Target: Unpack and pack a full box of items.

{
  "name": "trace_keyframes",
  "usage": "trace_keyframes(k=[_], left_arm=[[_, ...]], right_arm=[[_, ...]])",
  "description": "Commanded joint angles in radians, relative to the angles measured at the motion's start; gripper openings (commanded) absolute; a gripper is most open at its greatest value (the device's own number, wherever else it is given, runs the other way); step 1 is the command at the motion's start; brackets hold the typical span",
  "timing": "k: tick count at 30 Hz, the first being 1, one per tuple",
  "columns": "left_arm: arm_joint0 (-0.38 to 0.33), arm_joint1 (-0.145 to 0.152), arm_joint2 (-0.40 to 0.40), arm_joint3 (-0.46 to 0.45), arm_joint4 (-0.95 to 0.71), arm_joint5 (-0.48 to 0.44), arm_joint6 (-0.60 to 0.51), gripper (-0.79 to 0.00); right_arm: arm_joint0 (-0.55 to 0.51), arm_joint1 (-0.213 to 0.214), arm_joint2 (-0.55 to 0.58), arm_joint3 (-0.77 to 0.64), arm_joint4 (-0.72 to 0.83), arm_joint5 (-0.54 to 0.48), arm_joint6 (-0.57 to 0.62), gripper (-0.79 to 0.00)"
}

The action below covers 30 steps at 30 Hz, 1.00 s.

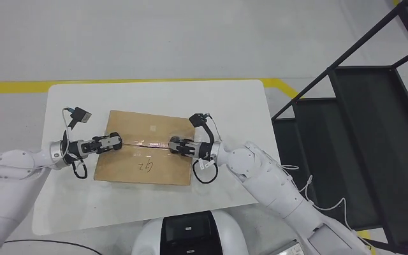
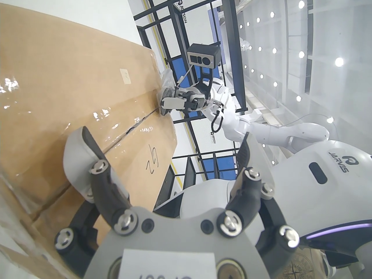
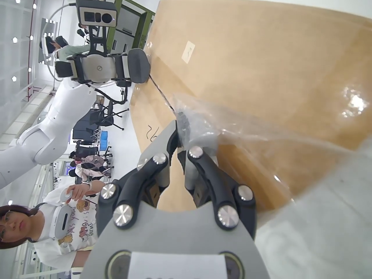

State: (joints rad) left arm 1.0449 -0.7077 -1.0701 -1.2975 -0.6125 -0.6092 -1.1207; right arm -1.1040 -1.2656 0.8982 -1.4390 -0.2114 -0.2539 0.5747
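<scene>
Though both over one box point(image 1: 148, 126), left gripper point(image 1: 118, 140) apart, right gripper point(image 3: 178, 136) tight on one tape strip point(image 3: 232, 129).

- A robotics lab or test hall: yellow floor tape point(image 1: 22, 87) crosses the grey floor behind the white table point(image 1: 242, 108).
- Black metal shelving point(image 1: 357, 127) stands beside the table.
- The high ceiling has rows of round ceiling lights point(image 2: 339, 61).
- Office chairs point(image 3: 106, 117) stand farther back.

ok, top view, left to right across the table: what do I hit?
left gripper → mark on the box → right gripper, shut on tape → shelving
</scene>
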Motion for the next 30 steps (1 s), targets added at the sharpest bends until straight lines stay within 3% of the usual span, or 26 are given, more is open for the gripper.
trace_keyframes(k=[1,10,15,22,30], left_arm=[[0.004,-0.001,-0.011,0.003,-0.01,-0.005,0.009,0.0],[0.058,0.009,-0.129,0.038,-0.092,-0.063,0.086,0.0],[0.094,0.015,-0.179,0.052,0.022,-0.037,0.214,0.0],[0.08,-0.013,-0.102,0.036,0.265,0.05,0.37,0.0],[0.025,-0.05,-0.007,0.033,0.302,0.07,0.308,0.0]], right_arm=[[0.002,-0.002,-0.004,-0.001,-0.003,0.002,0.001,0.0],[-0.006,0.0,0.01,-0.054,-0.012,0.002,0.006,0.0],[-0.006,0.001,0.017,-0.076,-0.021,0.01,0.009,0.0],[-0.015,0.004,0.032,-0.104,-0.027,0.019,0.014,0.0],[-0.022,0.005,0.04,-0.111,-0.028,0.016,0.019,0.0]])
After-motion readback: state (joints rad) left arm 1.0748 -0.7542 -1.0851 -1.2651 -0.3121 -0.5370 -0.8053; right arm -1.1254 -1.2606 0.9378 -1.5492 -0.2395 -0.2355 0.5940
